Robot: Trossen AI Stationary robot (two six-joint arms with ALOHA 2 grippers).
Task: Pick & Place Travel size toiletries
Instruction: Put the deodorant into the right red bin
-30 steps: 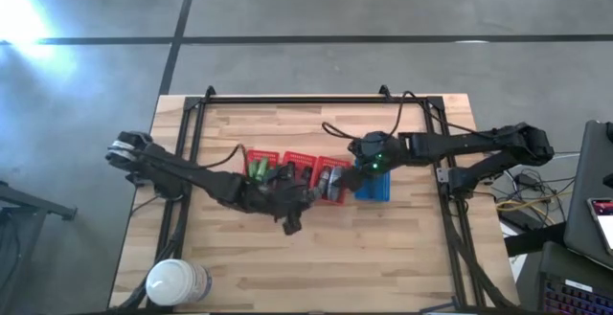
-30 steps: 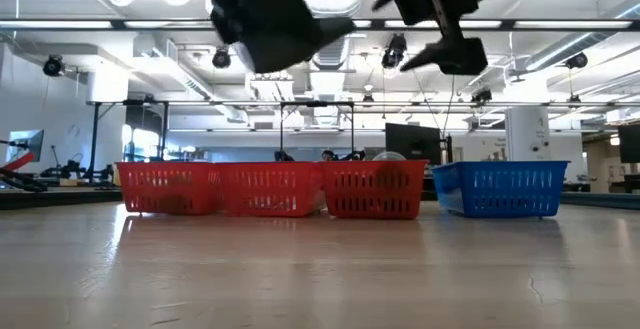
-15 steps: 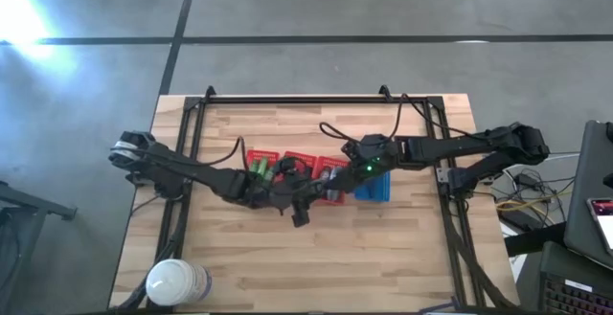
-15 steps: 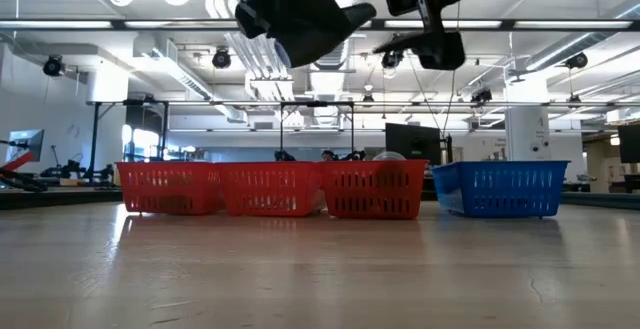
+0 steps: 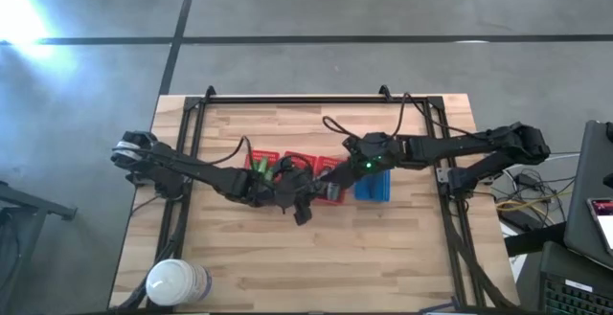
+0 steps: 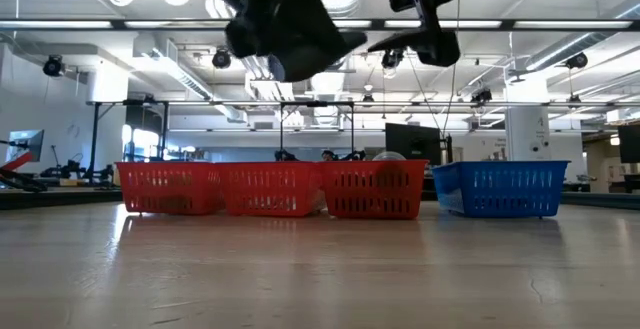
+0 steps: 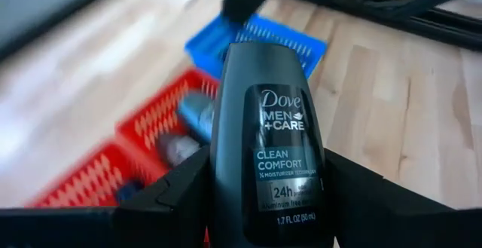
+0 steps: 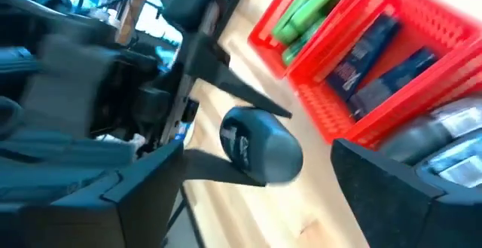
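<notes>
My left gripper (image 7: 267, 203) is shut on a dark grey Dove roll-on bottle (image 7: 267, 142), held high over the table in front of the row of baskets (image 5: 302, 200). My right gripper (image 8: 260, 154) hangs open just past it (image 5: 337, 176), facing the bottle's rounded free end (image 8: 260, 146), which shows between its two fingers without touching them. More toiletries lie in the red baskets: green tubes (image 8: 309, 7), dark blue ones (image 8: 373, 52) and grey bottles (image 7: 194, 116). My left gripper pinches the bottle's two narrow sides (image 7: 226, 203) between its two fingers, on the labelled lower body. The fingers (image 7: 169, 199) slant down toward the baskets. The bottle sticks out ahead beyond them, label up, lifted clear of the table.
Three red mesh baskets (image 6: 270, 189) and a blue one (image 6: 500, 189) stand in a row across the table's middle. A large white roll (image 5: 177, 281) stands at the near left corner. Bare wood lies in front of the baskets (image 5: 335, 258).
My left gripper has carried the bottle a little toward the baskets and my right gripper, rolling slightly. My right gripper has tipped up nearer to level while staying almost in place.
</notes>
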